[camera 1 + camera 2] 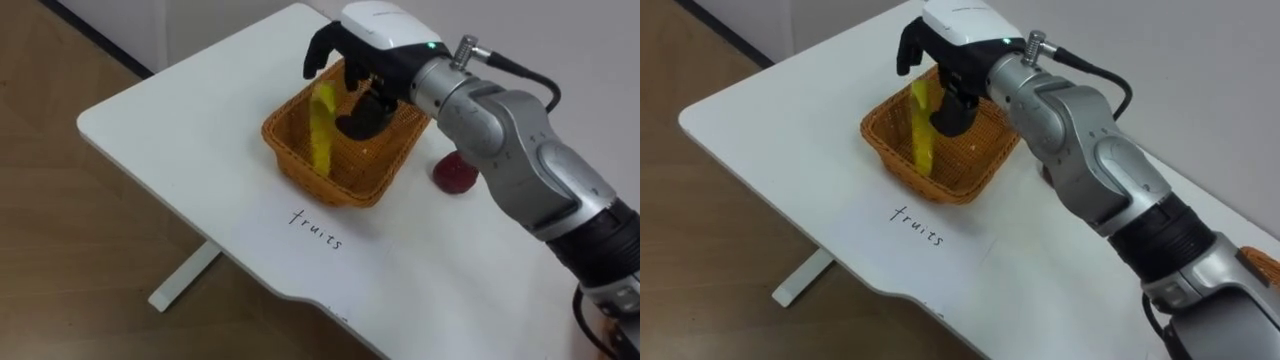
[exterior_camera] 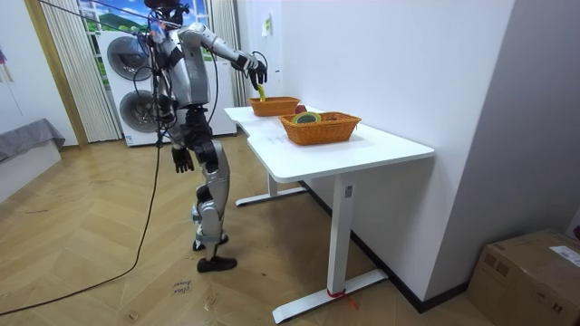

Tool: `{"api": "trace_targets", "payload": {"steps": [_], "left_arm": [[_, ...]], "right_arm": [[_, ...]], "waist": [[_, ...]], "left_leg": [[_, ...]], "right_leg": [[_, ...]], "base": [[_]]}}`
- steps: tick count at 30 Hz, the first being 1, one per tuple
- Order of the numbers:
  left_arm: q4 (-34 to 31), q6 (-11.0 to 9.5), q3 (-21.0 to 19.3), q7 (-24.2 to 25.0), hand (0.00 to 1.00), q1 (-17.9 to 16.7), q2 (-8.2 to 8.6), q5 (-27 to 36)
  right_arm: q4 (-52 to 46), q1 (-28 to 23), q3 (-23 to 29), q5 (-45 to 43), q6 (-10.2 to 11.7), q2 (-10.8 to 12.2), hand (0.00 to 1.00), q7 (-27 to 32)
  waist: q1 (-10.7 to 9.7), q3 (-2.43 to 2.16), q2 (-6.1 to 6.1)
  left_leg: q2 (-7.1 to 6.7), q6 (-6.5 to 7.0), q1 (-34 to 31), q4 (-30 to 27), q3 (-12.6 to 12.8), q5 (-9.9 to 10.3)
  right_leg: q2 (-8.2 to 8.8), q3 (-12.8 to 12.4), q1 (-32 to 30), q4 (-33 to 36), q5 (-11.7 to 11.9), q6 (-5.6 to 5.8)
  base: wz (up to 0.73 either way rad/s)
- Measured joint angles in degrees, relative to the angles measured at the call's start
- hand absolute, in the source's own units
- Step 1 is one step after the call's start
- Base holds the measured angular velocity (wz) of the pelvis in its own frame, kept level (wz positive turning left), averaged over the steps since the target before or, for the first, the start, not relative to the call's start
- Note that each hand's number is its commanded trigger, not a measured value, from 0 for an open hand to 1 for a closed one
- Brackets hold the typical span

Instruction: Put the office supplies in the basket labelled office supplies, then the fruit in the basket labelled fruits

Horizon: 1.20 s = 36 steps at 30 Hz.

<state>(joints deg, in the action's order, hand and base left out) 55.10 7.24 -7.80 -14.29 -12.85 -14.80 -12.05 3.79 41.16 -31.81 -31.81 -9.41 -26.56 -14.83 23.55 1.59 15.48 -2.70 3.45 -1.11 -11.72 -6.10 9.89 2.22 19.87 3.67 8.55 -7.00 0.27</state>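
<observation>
The handwritten word "fruits" [image 1: 317, 229] sits closest, on the worktop [image 1: 190, 125] near its front edge. The wicker fruit basket [image 1: 300, 168] stands just beyond it, at 12 o'clock from the word.

The right hand [image 1: 372, 62] hangs over the basket's far rim, at about 1 o'clock. Its fingers are opening and have just let go of a banana [image 1: 322, 130]. The banana is dropping almost upright, with its lower end dipped inside the basket close to the 9 o'clock wall. I cannot tell whether the tip touches the basket floor.

A red fruit [image 1: 455, 172] lies on the worktop just beside the basket at 3 o'clock, partly behind the arm. In the room view the robot stands at the worktop's far end with the left hand [image 2: 183, 159] hanging idle at its side. A second basket [image 2: 322, 129] stands nearer that camera, and its contents are too small to name.

The step in hand looks like placing the banana in the fruit basket, with the drop now under way. The next move probably calls for drawing the hand away from the basket. The fingers would lift clear of the rim. The red fruit at 3 o'clock seems the likely next pick.
</observation>
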Motion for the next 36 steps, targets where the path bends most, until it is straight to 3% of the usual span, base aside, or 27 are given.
{"api": "trace_targets", "payload": {"steps": [9, 20, 26, 29, 36], "left_arm": [[-0.1, 0.0, 0.1, -0.2, 0.00, -0.3, 0.05, 0.0], [0.0, -0.1, 0.1, -0.6, 0.00, -0.1, 0.11, 0.1], [0.0, -0.1, 0.1, -0.6, 0.00, -0.2, 0.81, 0.1], [0.0, 0.0, 0.1, -1.0, 0.00, -1.1, 0.99, 0.2], [0.6, 0.0, 0.1, -1.4, 0.00, -1.3, 3.02, 1.3]], "right_arm": [[0.3, 0.0, 0.0, 0.0, 0.1, -0.7, 0.00, 0.4], [0.3, -0.1, 0.1, 0.0, 0.4, -0.9, 0.00, 1.7], [-0.6, -2.9, 2.1, 0.5, 2.3, -2.3, 0.00, 3.7], [-3.6, -6.9, 5.6, 1.1, 2.3, -2.4, 0.00, 4.0], [-7.6, -13.6, 15.0, 4.5, 2.3, -2.2, 0.00, 4.9]], "waist": [[-1.3, -0.03, -0.10], [-1.4, -0.15, -0.30], [-1.8, -0.88, -1.90], [-3.5, -1.10, -2.34], [-7.2, -0.67, -4.39]], "left_leg": [[-0.01, -0.02, 0.3, 0.0, 0.0, 0.0], [0.01, -0.01, 0.7, 0.0, 0.1, 0.0], [-0.03, 0.22, 1.0, 0.2, 1.2, -0.2], [-0.08, 0.31, 1.2, 0.3, 1.3, -0.2], [-0.11, 0.40, 2.6, 0.7, 2.7, -0.2]], "right_leg": [[-0.11, -1.4, 0.3, 0.0, 0.0, 0.00], [-0.17, -2.5, 0.3, 0.0, 0.0, 0.00], [0.10, -2.6, 0.3, 0.0, 0.0, 0.00], [0.31, -2.6, 0.5, 0.1, 0.0, 0.00], [0.52, -3.2, 1.4, 0.2, 0.0, 0.02]], "base": [[0.00], [0.00], [-0.05], [-0.02], [-0.11]]}}
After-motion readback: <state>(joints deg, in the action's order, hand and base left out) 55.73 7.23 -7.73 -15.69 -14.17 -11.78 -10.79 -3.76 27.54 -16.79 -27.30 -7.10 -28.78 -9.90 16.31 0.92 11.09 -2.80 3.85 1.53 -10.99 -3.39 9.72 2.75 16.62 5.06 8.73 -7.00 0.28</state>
